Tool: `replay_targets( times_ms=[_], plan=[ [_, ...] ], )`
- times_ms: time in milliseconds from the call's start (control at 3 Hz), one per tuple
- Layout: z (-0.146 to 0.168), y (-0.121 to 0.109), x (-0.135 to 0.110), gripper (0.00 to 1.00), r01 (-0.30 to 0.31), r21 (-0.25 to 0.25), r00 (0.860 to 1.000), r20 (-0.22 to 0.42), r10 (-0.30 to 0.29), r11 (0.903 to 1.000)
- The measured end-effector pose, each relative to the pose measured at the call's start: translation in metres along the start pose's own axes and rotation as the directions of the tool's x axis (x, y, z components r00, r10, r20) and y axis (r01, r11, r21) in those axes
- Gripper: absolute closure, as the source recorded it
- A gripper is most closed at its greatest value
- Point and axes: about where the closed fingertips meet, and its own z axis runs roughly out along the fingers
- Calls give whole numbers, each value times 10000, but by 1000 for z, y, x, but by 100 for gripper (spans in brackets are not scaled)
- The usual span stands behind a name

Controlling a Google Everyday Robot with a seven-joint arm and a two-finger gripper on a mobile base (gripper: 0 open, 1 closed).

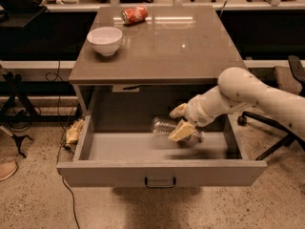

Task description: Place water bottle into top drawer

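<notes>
The top drawer [119, 171] of the grey-brown table is pulled wide open, its front panel with a small dark handle [160, 182] facing me. My gripper [181, 121] reaches in from the right on a white arm and is opening to let go of the clear water bottle [163, 126]. The bottle lies roughly sideways inside the drawer space, just above the drawer floor at its middle-right. Its middle is partly hidden by the fingers.
On the tabletop [190, 56] stand a white bowl [105, 40] at the left and a red soda can [134, 15] lying at the back. A crumpled yellowish rag [74, 130] lies on the floor left of the drawer. An office chair [290, 80] stands at the right.
</notes>
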Motion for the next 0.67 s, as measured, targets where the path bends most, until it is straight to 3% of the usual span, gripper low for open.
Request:
replay_targets(
  times_ms=[333,667],
  plan=[
    [-17,-3,-3,0,10,316,9999,149,-14,9995],
    [-61,10,0,0,-168,951,9999,39,165,9953]
  ],
)
